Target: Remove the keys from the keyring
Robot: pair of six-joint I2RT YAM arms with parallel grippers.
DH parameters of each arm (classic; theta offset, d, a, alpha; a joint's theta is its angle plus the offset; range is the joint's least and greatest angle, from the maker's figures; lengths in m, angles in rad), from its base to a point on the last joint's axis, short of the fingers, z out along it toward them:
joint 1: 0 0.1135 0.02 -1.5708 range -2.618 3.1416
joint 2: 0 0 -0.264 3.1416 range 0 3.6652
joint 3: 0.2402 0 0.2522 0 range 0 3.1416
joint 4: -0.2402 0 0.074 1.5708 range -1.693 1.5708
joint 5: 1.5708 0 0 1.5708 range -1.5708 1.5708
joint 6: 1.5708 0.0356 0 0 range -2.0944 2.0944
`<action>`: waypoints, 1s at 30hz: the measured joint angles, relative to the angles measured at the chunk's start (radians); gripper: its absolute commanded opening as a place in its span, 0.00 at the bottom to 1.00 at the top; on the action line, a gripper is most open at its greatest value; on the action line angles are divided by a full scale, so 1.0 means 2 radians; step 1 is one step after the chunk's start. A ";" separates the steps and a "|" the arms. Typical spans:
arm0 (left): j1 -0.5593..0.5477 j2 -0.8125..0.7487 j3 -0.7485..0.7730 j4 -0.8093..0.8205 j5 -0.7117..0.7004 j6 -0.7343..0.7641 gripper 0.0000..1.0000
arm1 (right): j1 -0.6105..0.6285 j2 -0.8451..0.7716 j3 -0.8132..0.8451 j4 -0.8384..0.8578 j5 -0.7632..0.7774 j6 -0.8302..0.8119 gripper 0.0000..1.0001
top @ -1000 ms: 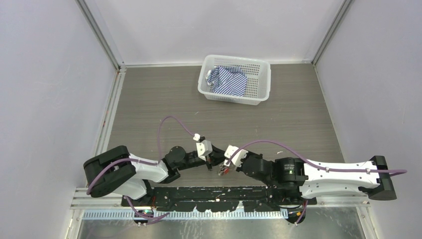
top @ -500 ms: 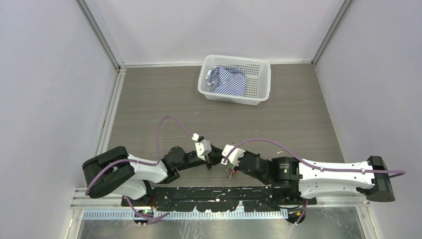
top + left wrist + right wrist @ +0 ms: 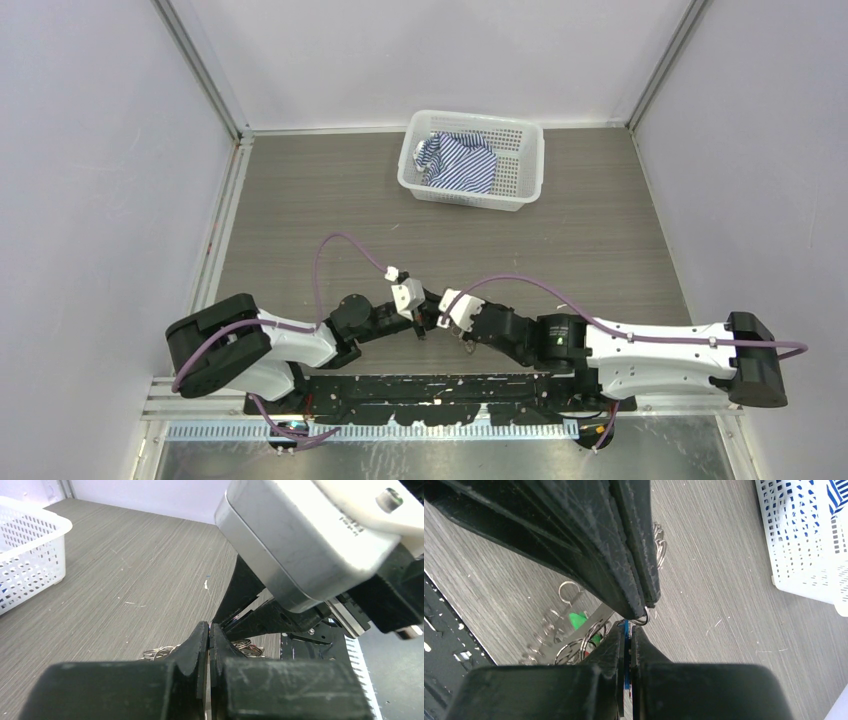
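Over the grey wood-grain table [image 3: 300, 200], the black-fingered left gripper [image 3: 644, 602] and the right gripper [image 3: 626, 632] meet tip to tip, apparently to work a key free of its ring. Both pairs of fingers are pressed together. The left's pinch a small silvery split ring [image 3: 644, 618]; the right's pinch what seems a blue-headed key [image 3: 625, 645], only its thin edge showing. The keyring [image 3: 574, 650], a tangle of silvery loops around a green piece [image 3: 578, 619], lies just beside the right fingers.
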 measured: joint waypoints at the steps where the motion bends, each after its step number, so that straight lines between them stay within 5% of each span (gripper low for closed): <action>1: 0.000 0.000 0.000 0.000 -0.002 0.000 0.00 | -0.003 0.000 -0.002 0.005 -0.002 0.000 0.01; 21: 0.000 -0.005 -0.001 0.005 -0.063 -0.003 0.01 | -0.037 -0.002 -0.066 0.174 -0.014 0.033 0.01; 30: 0.001 -0.054 -0.018 0.020 -0.098 -0.002 0.00 | -0.060 0.005 -0.068 0.184 -0.011 0.042 0.01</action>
